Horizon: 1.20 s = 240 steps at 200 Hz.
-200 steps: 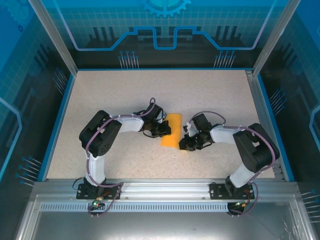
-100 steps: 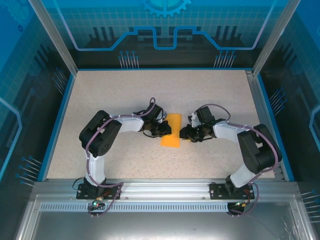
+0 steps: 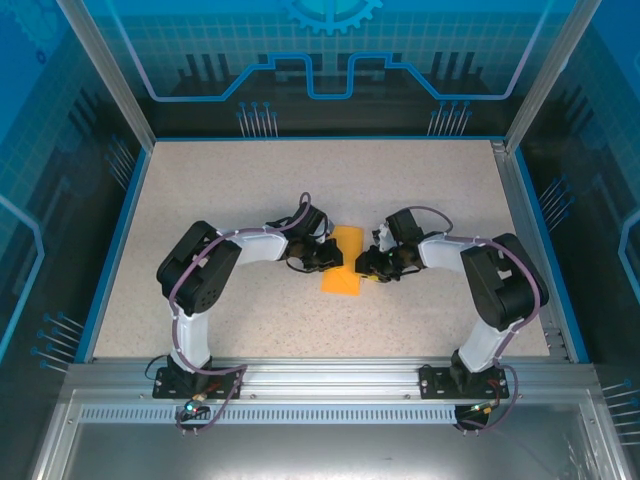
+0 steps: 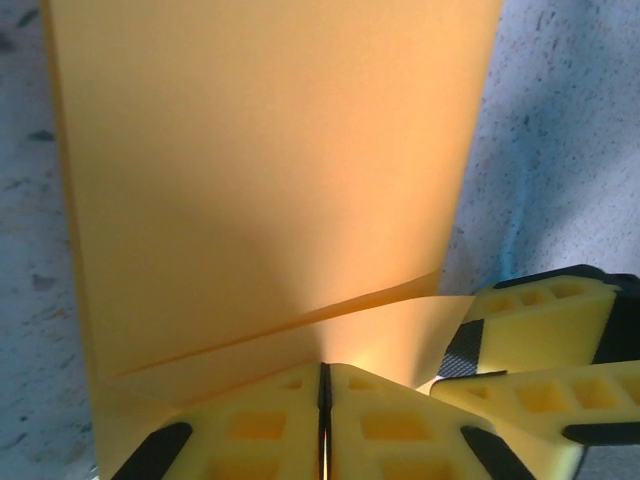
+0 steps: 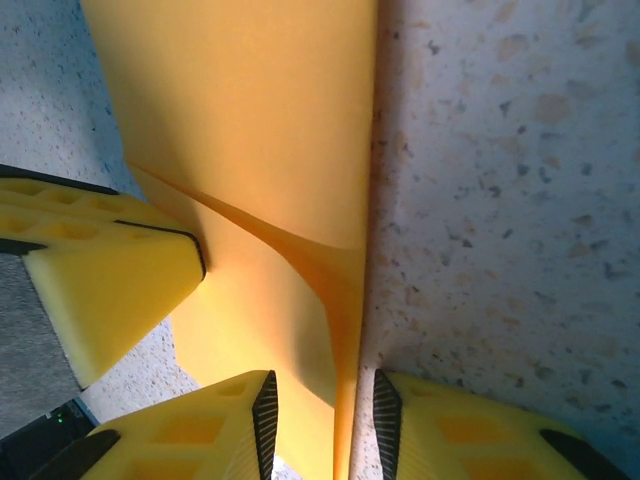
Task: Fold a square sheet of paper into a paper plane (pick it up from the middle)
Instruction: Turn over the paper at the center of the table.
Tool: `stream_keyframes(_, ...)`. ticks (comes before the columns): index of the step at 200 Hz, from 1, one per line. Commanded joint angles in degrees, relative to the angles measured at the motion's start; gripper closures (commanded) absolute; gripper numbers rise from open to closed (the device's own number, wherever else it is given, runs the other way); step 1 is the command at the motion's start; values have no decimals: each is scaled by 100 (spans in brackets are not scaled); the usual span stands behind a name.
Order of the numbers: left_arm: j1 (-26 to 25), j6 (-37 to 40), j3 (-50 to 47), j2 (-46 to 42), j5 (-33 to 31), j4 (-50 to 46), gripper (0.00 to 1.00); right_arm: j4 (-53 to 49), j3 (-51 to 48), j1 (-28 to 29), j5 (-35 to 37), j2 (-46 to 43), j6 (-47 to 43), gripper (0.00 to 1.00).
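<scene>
The square sheet of paper (image 3: 346, 262) lies folded into an orange-yellow rectangle at mid-table. My left gripper (image 3: 328, 259) is at its left edge; in the left wrist view the jaws (image 4: 323, 385) are pressed together on the paper (image 4: 270, 170), whose top layer lifts at the tips. My right gripper (image 3: 369, 265) is at the sheet's right edge. Its jaws (image 5: 325, 430) stand apart, straddling the raised edge of the paper (image 5: 250, 120) without pinching it. The left gripper's yellow finger (image 5: 100, 280) shows opposite. No paper plane is in view.
The speckled tabletop (image 3: 250, 190) is bounded by a blue rim (image 3: 118, 230) and metal frame posts (image 3: 105, 70). Both arm bases are bolted to the aluminium rail (image 3: 330, 378) at the near edge. The two grippers are a few centimetres apart over the sheet.
My right gripper has moved left and up to the paper's right edge and its jaws have opened round it. The left arm and the sheet have barely moved.
</scene>
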Motion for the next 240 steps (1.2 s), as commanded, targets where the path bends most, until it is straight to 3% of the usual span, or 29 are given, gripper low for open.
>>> stream_keyframes(1,-15,111,184,72,-129,-276,91,57,106,-24,-155,235,42,66)
stream_keyframes(240,117,-50,-120,-107,-450,-298,92,756,-169,-75,-465,47,193,66)
